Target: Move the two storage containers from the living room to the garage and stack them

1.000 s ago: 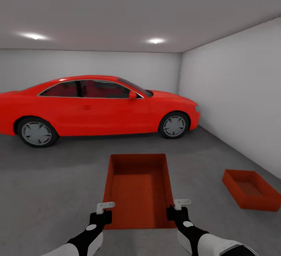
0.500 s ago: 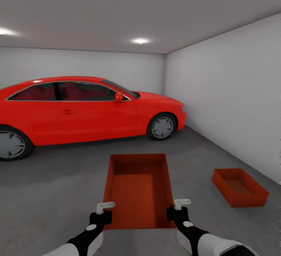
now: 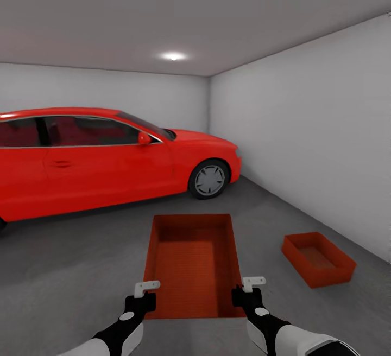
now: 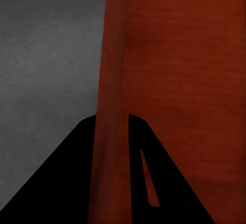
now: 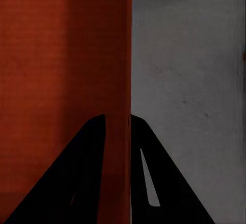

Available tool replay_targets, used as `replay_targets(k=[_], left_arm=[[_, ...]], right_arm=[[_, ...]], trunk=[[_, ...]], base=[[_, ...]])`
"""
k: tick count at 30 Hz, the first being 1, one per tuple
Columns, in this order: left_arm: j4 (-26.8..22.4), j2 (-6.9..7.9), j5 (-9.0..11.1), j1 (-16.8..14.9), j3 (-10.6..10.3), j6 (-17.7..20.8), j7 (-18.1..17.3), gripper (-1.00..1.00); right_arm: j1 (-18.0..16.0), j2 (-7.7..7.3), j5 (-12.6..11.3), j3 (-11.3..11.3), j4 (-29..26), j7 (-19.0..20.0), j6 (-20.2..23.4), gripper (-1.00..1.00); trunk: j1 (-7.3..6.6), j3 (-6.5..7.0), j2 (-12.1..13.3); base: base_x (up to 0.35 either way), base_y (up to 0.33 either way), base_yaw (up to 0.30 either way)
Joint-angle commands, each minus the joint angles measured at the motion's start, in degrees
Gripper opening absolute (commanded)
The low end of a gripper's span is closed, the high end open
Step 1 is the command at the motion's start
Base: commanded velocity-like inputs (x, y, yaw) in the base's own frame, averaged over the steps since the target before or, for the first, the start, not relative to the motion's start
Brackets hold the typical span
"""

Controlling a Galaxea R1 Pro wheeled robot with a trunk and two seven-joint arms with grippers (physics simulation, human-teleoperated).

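Left end effector [image 3: 142,293]: you had it clamped on the left long wall of the carried container [image 3: 193,264], one dark finger [image 4: 66,183] on each side of the wall in the left wrist view.
Right end effector [image 3: 245,290]: you had it gripping the right long wall of the same bin, its fingers [image 5: 82,178] straddling the wall in the right wrist view.
Carried container: an orange-red open bin, held between your two arms in front of you, above the floor [image 3: 70,269]; nothing lay inside it, only its ribbed bottom.
Second container [image 3: 317,258]: an alike orange-red bin, resting on the grey concrete floor ahead and to your right, near the pale side wall [image 3: 315,144]; it held nothing.
Garage: a red car [image 3: 108,158] stood beyond the carried bin, well apart from both bins, under a ceiling light [image 3: 172,56].
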Motion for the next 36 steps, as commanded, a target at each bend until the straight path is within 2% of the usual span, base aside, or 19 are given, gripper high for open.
replay_targets(k=[1, 36], left_arm=[[-0.1, 0.73, 0.9, 0.0, 3.1, -0.1, 0.6, -1.0], [-0.1, 0.73, 0.9, 0.0, 3.1, -0.1, 0.6, -1.0]], right_arm=[[-0.1, 0.05, 0.5, -4.0, 0.0, 0.1, -0.1, -1.0], [-0.1, 0.05, 0.5, -4.0, 0.0, 0.2, 0.0, -1.0]], trunk=[[0.04, -0.06, -0.1], [0.04, 0.8, -0.1]], base=[[0.321, 0.141, -0.245], [0.321, 0.141, -0.245]])
